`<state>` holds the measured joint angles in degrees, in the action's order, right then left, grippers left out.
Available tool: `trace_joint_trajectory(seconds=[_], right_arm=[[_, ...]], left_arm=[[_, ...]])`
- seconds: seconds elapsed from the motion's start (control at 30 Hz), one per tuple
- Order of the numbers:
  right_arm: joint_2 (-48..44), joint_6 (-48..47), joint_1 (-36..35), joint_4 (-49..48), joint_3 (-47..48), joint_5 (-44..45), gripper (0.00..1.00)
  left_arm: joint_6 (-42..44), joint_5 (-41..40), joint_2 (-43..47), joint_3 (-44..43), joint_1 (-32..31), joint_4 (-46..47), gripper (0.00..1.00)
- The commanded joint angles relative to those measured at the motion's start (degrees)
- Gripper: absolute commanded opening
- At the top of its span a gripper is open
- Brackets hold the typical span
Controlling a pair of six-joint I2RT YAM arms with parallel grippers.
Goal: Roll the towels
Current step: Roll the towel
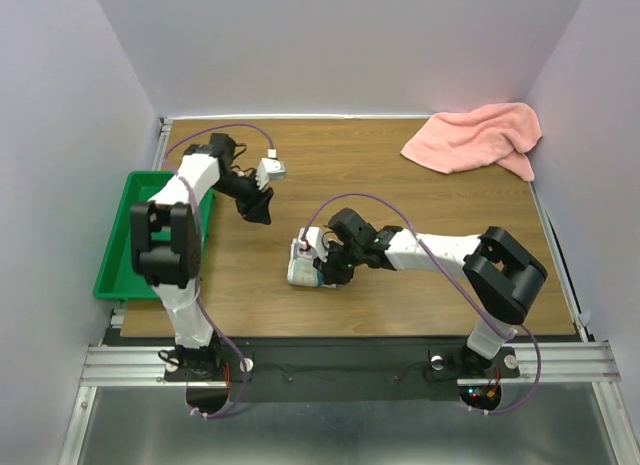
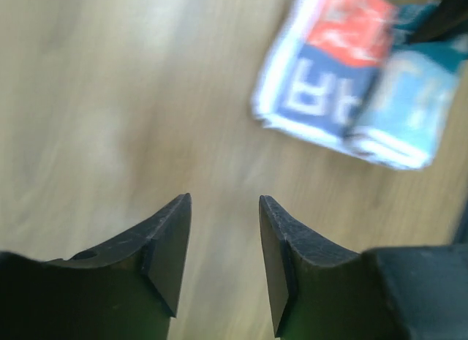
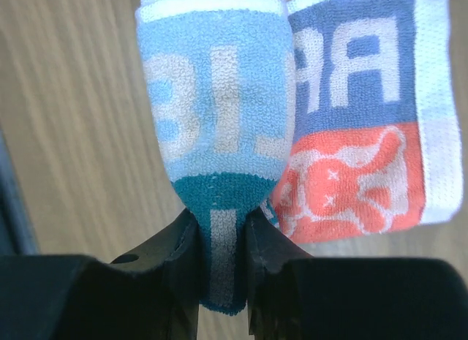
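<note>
The small towel (image 1: 303,268) lies near the middle of the wooden table (image 1: 400,305), a bit toward 8 o'clock from the very middle; it is white at the edges, with blue, light blue and orange-red patches and big white letters. The right gripper (image 1: 325,265) reaches in from 3 o'clock and is clamped on it. In the right wrist view the two black fingers of the right gripper (image 3: 221,230) squeeze a dark teal end of the small towel (image 3: 351,135) between them. The part above the fingers, at 12 o'clock, bulges up round and light blue; the part at 2 o'clock is flatter, with a blue block on top and an orange-red picture under it.

The left gripper (image 1: 262,207) is up at 10 o'clock from the small towel, well apart from it. In the left wrist view the left gripper (image 2: 225,201) has its fingers apart with nothing between them, only bare wood behind; the small towel (image 2: 344,84) shows blurry at 1 o'clock from the fingers.

The pink towel (image 1: 475,138) lies in a loose, crumpled heap at the far right corner of the table, at 1 o'clock from the middle; nothing touches it. A green bin (image 1: 118,247) sits at the left edge of the table, at 9 o'clock, partly behind the left arm.
</note>
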<state>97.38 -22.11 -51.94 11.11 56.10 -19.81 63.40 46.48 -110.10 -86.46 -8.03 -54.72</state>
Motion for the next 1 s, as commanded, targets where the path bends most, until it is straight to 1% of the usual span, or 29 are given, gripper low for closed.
trace_joint_trajectory(seconds=[0.0, 0.03, 0.07, 0.1, 0.13, 0.17, 0.2, 0.23, 0.27, 0.3, 0.33, 0.37, 0.4, 0.43, 0.47, 0.5, 0.57, 0.6, 0.7, 0.83, 0.9, 0.97], right_arm=[[6.0, 8.5, 3.0, 13.7, 4.1, -13.0, 0.01], [7.2, 9.4, 4.2, 14.7, 5.2, -16.6, 0.00], [8.7, 9.8, 4.8, 15.5, 6.3, -18.2, 0.01], [9.7, 10.2, 5.4, 16.6, 7.3, -19.7, 0.01], [12.1, 10.9, 6.7, 17.3, 9.0, -22.7, 0.01], [13.3, 11.4, 7.4, 18.2, 10.1, -24.1, 0.01], [15.7, 12.1, 8.9, 18.9, 11.8, -27.5, 0.01], [16.9, 12.3, 9.4, 19.5, 12.9, -29.3, 0.01], [18.0, 12.5, 10.1, 20.8, 13.8, -30.9, 0.01], [19.3, 13.0, 11.0, 21.5, 14.6, -33.7, 0.01], [21.5, 13.1, 11.4, 22.1, 16.7, -35.0, 0.02], [22.7, 13.0, 11.9, 22.8, 17.6, -36.1, 0.02], [23.5, 13.1, 12.2, 23.9, 18.5, -37.0, 0.02], [24.4, 13.6, 12.7, 24.4, 19.4, -38.5, 0.03], [26.2, 13.7, 12.9, 25.0, 21.0, -39.4, 0.04], [26.9, 13.9, 13.2, 25.7, 21.6, -40.3, 0.04], [29.1, 14.8, 14.1, 26.4, 23.3, -42.1, 0.05], [29.9, 15.2, 14.4, 26.9, 23.5, -42.8, 0.06], [32.8, 15.4, 15.9, 27.9, 24.9, -45.6, 0.07], [34.7, 14.7, 17.0, 29.5, 26.2, -47.2, 0.09], [35.2, 14.7, 17.2, 30.1, 26.4, -48.1, 0.10], [35.7, 14.4, 17.7, 30.5, 26.5, -49.3, 0.11]], left_arm=[[-4.0, 0.8, 14.3, 10.7, 1.0, 15.1, 0.54], [-5.5, 0.5, 17.0, 13.5, 0.7, 18.0, 0.56], [-6.8, 0.0, 22.7, 16.4, 0.5, 20.9, 0.56], [-7.7, -0.9, 25.5, 22.0, 0.1, 25.8, 0.57], [-7.8, -2.7, 28.3, 24.6, -1.2, 27.5, 0.59], [-7.7, -4.1, 33.8, 29.6, -2.2, 30.3, 0.59], [-6.2, -7.2, 36.6, 32.1, -5.4, 31.2, 0.62], [-5.6, -8.8, 39.5, 34.7, -7.2, 32.3, 0.64], [-5.2, -10.8, 45.2, 39.7, -9.9, 34.7, 0.66], [-4.8, -14.7, 47.9, 42.2, -12.5, 35.7, 0.70], [-4.2, -16.3, 50.3, 44.4, -15.1, 36.5, 0.72], [-4.0, -18.2, 54.3, 48.3, -20.7, 37.4, 0.75], [-4.0, -20.2, 55.6, 49.7, -23.2, 39.2, 0.77], [-4.0, -23.7, 56.5, 50.9, -26.0, 39.8, 0.77], [-4.3, -25.2, 57.2, 52.6, -30.1, 40.3, 0.77], [-4.5, -26.5, 57.2, 53.2, -32.0, 41.5, 0.78], [-4.5, -29.3, 56.6, 54.5, -34.9, 42.5, 0.83], [-4.4, -30.1, 56.2, 54.8, -37.8, 44.1, 0.83], [-3.1, -34.0, 53.7, 56.0, -42.7, 47.0, 0.84], [-2.1, -37.2, 49.2, 56.7, -45.8, 50.8, 0.84], [-1.5, -39.2, 45.4, 57.1, -46.5, 52.3, 0.83], [-0.7, -41.6, 41.7, 57.4, -46.7, 52.3, 0.78]])
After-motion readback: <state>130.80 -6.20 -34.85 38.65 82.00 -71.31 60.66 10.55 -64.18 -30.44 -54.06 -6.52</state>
